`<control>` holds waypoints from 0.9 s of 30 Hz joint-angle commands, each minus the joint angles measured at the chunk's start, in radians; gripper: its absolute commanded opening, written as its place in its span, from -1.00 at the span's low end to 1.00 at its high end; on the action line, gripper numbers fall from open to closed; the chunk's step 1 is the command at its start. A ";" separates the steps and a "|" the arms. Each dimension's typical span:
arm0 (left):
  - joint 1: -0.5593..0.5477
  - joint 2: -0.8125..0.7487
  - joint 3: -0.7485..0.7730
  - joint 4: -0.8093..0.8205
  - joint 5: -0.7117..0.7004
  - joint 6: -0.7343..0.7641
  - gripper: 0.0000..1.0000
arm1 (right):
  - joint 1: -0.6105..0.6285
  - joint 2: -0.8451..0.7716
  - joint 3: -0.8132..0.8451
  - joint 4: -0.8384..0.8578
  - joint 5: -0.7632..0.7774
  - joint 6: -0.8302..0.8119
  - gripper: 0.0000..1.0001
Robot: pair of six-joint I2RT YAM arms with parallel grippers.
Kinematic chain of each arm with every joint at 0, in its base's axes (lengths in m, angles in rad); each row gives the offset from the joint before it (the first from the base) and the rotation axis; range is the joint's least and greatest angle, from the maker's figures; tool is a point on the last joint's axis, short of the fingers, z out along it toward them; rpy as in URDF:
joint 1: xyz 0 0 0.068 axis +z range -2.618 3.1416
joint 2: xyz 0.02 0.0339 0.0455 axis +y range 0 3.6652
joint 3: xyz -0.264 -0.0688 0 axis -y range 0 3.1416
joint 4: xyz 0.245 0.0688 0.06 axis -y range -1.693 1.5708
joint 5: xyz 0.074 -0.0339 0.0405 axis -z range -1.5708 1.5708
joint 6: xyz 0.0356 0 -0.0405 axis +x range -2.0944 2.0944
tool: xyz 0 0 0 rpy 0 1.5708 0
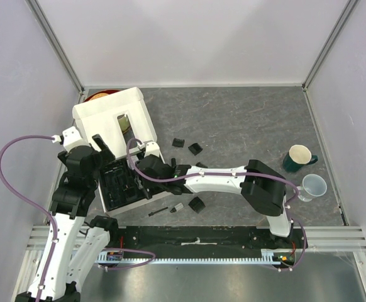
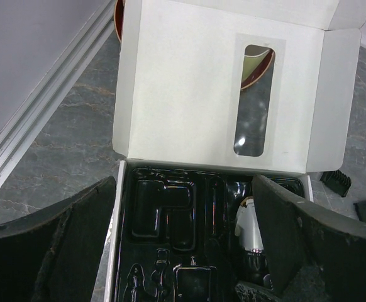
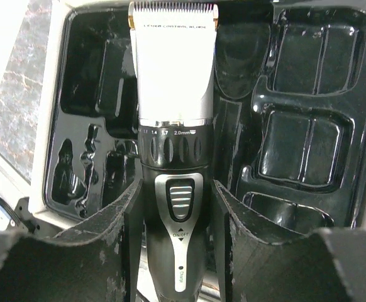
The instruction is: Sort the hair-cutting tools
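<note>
You find the box (image 1: 107,119) at the table's (image 1: 252,119) left, its lid raised behind the tray (image 1: 114,189). Your right claw (image 3: 173,195) grips the clipper (image 3: 173,126) over the tray, blade head toward the lid; it may rest in a slot. Comb guards (image 1: 195,149) lie right of the box. The mug (image 1: 299,157) stands far right, the cup (image 1: 314,186) just before it.

clipper (image 3: 173,126) cut off at lower edge, red bowl (image 1: 101,94) mostly hidden behind box lid (image 1: 104,121)

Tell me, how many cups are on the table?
2: a dark green mug at far right, a clear cup beside it, nearer the camera. The white box could hide others.
</note>
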 commanded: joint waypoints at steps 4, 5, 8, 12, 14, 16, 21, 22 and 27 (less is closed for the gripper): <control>0.005 -0.015 0.006 0.035 -0.037 -0.015 0.89 | 0.013 0.035 0.085 0.091 0.159 0.018 -0.77; 0.003 -0.017 0.005 0.037 -0.037 -0.015 0.89 | 0.014 0.048 0.097 0.089 0.171 0.015 -0.78; 0.005 -0.019 0.000 0.041 -0.037 -0.013 0.89 | 0.025 0.068 0.119 0.060 0.214 -0.001 -0.77; 0.005 -0.025 -0.005 0.044 -0.033 -0.013 0.89 | 0.042 0.082 0.125 0.040 0.257 -0.014 -0.78; 0.005 -0.023 -0.005 0.047 -0.032 -0.013 0.89 | 0.051 0.094 0.136 0.027 0.280 -0.014 -0.77; 0.003 -0.025 -0.005 0.050 -0.033 -0.013 0.89 | 0.056 0.097 0.137 0.011 0.303 -0.013 -0.73; 0.005 -0.026 -0.005 0.050 -0.033 -0.013 0.89 | 0.069 0.120 0.157 -0.025 0.325 -0.010 -0.57; 0.005 -0.026 -0.006 0.050 -0.033 -0.012 0.89 | 0.070 0.124 0.169 -0.033 0.326 -0.007 -0.54; 0.005 -0.028 -0.008 0.050 -0.032 -0.012 0.89 | 0.069 0.154 0.191 -0.059 0.331 0.005 -0.36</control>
